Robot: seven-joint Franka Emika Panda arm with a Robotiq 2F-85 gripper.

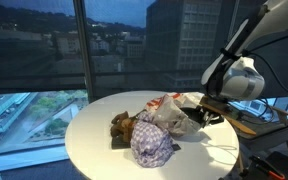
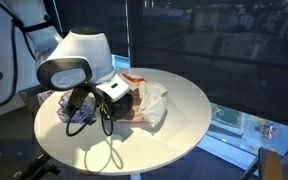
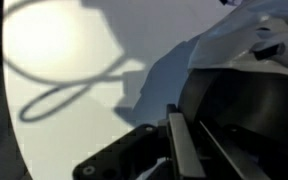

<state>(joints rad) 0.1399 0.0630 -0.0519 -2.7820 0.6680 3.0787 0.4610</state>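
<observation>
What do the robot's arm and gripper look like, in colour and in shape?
The arm is white, with smooth, rounded joint housings. The gripper is black and more angular. Thin black cables run along the arm.

Round white table beside a wall of glass, high above a city at dusk.

The round white table [image 1: 94,140] stood close to floor-to-ceiling windows [image 1: 44,50] split by a dark upright mullion [image 1: 85,45]. Beyond the glass rose a tall office tower [image 1: 189,40], with lower rooftops [image 1: 104,45] under a dim blue sky and a street [image 1: 14,115] far below. In an exterior view the panes [image 2: 214,40] looked almost black. Strong light fell on the tabletop and threw hard-edged shadows across it.
</observation>
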